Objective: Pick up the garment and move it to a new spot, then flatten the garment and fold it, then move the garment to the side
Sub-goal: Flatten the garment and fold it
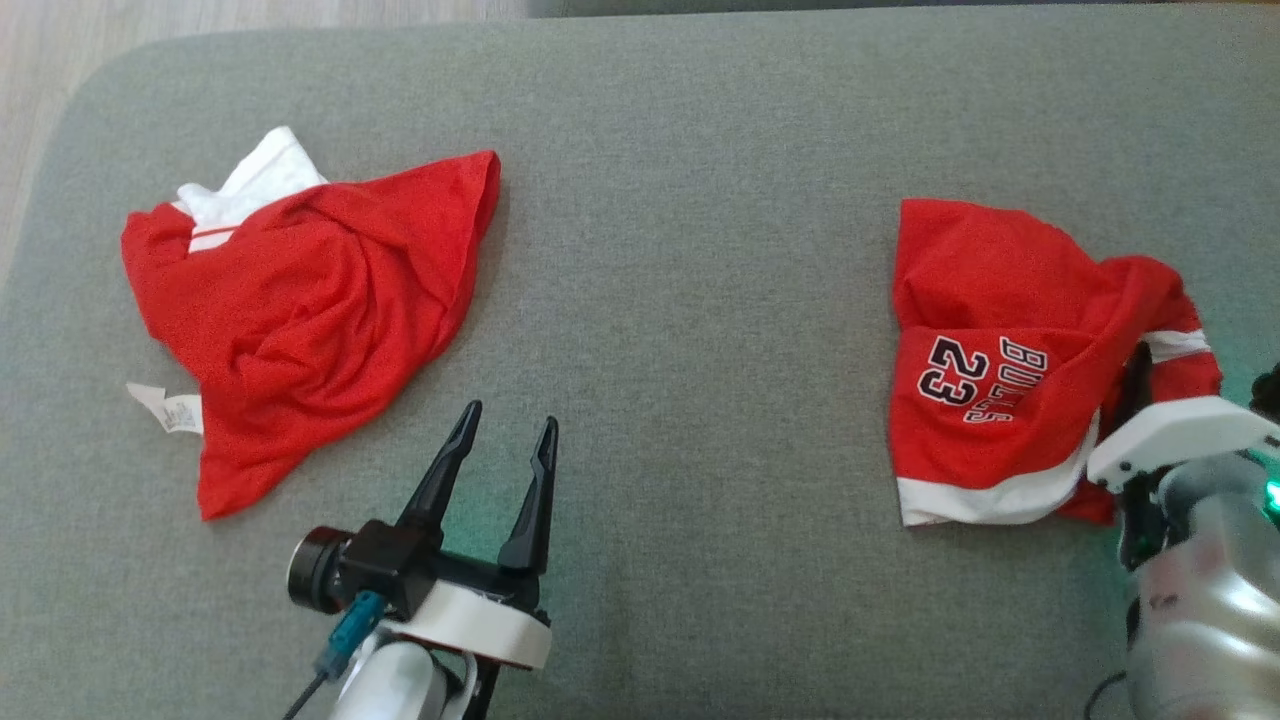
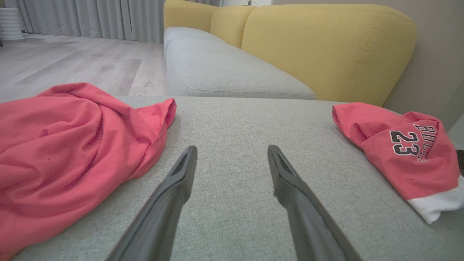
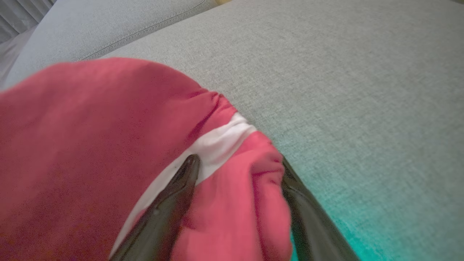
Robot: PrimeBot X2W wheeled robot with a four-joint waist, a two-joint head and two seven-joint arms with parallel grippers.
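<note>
Our right pincer [image 3: 239, 162] stands wide, its fingers straddling a bunched red-and-white fold at the right edge of the numbered jersey [image 1: 985, 300], not yet closed. Our left pincer [image 1: 509, 415] hangs wide over the bare sofa cushion [image 1: 700, 200] near the middle. We judge the pickup is in hand; the next move is to close on that fold and lift. A second red garment [image 1: 310, 300] lies at the left.

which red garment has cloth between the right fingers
The jersey printed 23: its fold sits between the open fingers of the right gripper. The plain red garment lies apart on the left.
</note>
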